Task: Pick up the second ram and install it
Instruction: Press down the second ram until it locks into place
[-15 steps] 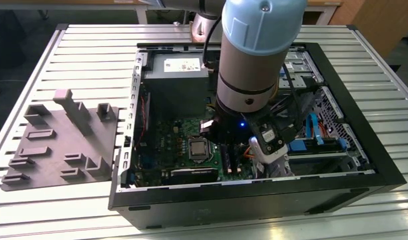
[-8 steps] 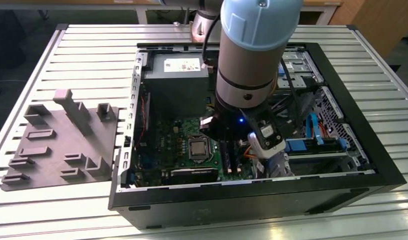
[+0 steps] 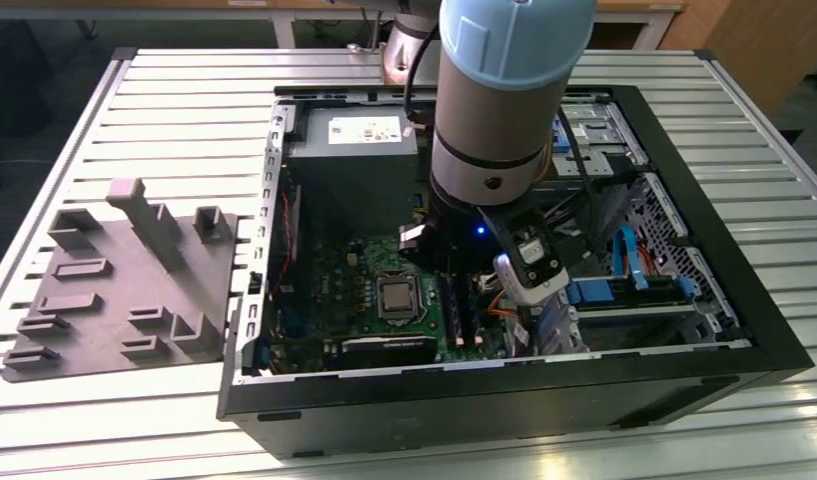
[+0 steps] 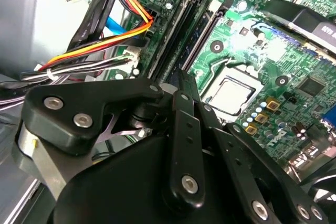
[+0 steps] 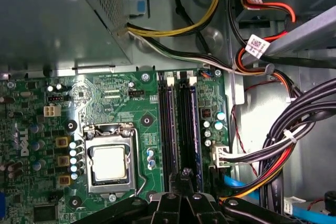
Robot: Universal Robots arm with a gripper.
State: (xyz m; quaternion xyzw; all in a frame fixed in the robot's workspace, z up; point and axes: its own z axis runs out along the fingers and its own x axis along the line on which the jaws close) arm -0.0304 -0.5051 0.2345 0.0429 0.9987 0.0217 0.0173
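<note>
Pincer together above two seated ram sticks; one processor beside.

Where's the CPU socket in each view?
Exterior view: CPU socket mid-motherboard, on the exterior view's left of the arm.
Second wrist view: CPU socket beside the memory slots.
First wrist view: CPU socket beside the memory slots, away from the cables.
Shared landmark: memory slots.

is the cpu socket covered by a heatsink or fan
No. In the first wrist view the cpu socket is bare, its metal lid and retention frame in plain sight on the motherboard.
</note>
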